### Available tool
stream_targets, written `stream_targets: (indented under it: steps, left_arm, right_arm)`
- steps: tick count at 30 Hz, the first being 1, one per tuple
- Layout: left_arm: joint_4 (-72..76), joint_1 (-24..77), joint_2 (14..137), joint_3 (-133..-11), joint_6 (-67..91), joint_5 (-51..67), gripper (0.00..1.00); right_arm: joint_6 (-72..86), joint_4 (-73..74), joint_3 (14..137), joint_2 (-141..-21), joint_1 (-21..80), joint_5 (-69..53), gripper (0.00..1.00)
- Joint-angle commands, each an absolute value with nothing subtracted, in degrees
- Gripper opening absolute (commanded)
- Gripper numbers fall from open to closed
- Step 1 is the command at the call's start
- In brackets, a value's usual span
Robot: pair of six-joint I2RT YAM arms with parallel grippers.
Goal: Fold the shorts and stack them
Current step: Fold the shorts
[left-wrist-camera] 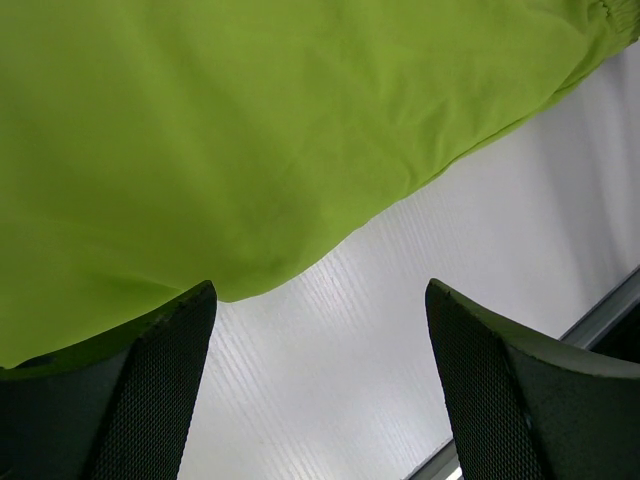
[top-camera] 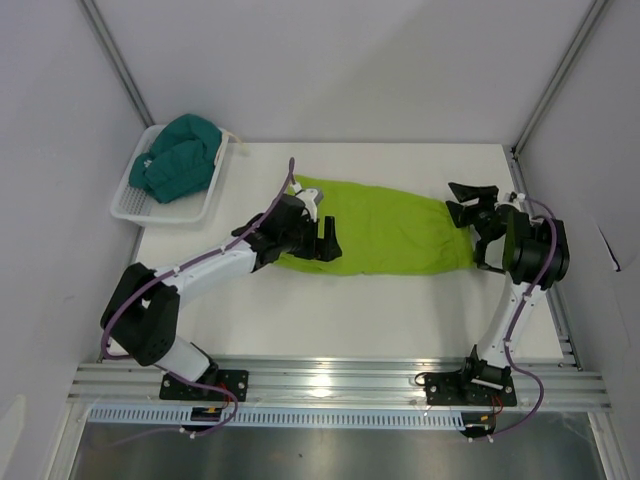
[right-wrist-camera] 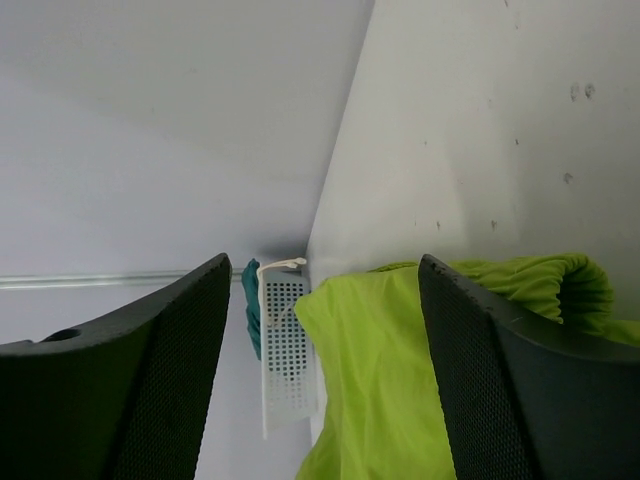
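- Top view: we see the lime green fabric shorts mid-frame on the white table, and the dark teal shorts in the white plastic mesh basket upper left. The left gripper is at the green pair's left end, the right gripper at its right.
- Left wrist: jaws spread, empty; green fabric fills the upper frame.
- Right wrist: jaws spread, empty; green fabric lower centre.

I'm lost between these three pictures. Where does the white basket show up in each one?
Top external: the white basket is in the upper left of the picture.
Left wrist: not in it.
Right wrist: the white basket is low and just left of centre, only its perforated wall showing.
Shared landmark: the lime green shorts appear in all three views.
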State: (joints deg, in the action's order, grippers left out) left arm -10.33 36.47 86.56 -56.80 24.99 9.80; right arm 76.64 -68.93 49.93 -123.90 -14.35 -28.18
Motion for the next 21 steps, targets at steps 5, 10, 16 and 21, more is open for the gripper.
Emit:
stream_targets:
  steps: [5, 10, 16, 21]
  left_arm:
    - [-8.70, 38.14, 84.73, -58.79, 24.43, 9.49, 0.87]
    - [-9.23, 39.72, 85.78, -62.04, 24.52, 8.88, 0.87]
    - [-10.63, 41.92, 87.98, -65.74, 24.61, 8.35, 0.88]
    - [-11.07, 43.15, 87.80, -66.01, 24.61, 7.38, 0.88]
  right_arm:
    - [71.19, -59.44, 48.17, -108.14, -17.05, -33.65, 0.91]
    - [63.13, -42.92, 41.15, -92.66, -19.16, -32.80, 0.97]
    - [59.59, -41.21, 30.07, -80.07, -19.95, -31.99, 0.98]
    - [62.57, -53.92, 21.56, -86.98, -20.30, -32.43, 0.98]
